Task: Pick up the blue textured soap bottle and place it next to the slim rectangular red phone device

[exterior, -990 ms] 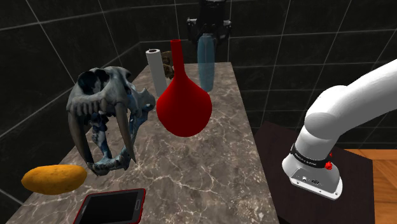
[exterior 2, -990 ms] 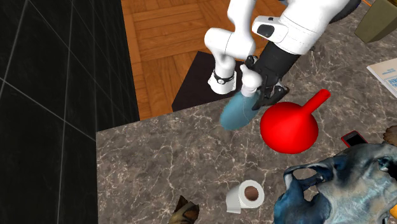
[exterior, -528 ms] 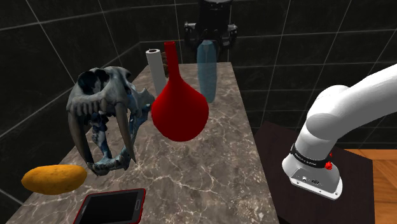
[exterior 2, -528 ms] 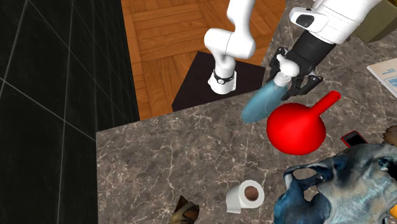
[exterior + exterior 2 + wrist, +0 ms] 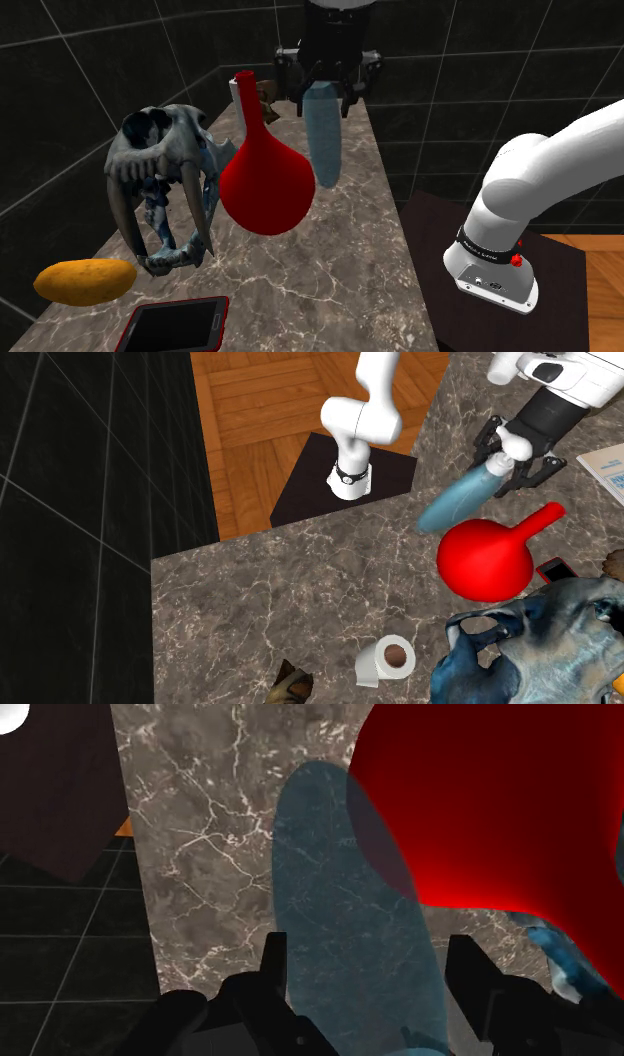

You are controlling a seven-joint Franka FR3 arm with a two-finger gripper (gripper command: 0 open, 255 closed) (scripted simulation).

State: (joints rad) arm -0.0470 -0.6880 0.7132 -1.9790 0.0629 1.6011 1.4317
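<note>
The translucent blue soap bottle (image 5: 323, 140) hangs over the marble counter (image 5: 340, 270), with my gripper (image 5: 325, 85) shut on its top end. In the second exterior view the bottle (image 5: 462, 500) slants down from the gripper (image 5: 515, 452), right beside a red round vase (image 5: 485, 560). The wrist view has the bottle (image 5: 350, 944) between my black fingers (image 5: 275, 959), its body overlapping the vase (image 5: 500, 804). The red-framed phone (image 5: 175, 325) lies flat at the counter's near end, also seen past the vase (image 5: 555, 569).
A big animal skull (image 5: 165, 180) stands on the shoulder view's left of the vase (image 5: 265, 180). An orange-yellow lump (image 5: 85, 280) lies near the phone. A paper roll (image 5: 385, 660) is at the far end. The dark stand (image 5: 440, 230) adjoins the counter.
My gripper has carried the bottle along the counter toward the phone's end. The red vase has shifted the same way beside it.
</note>
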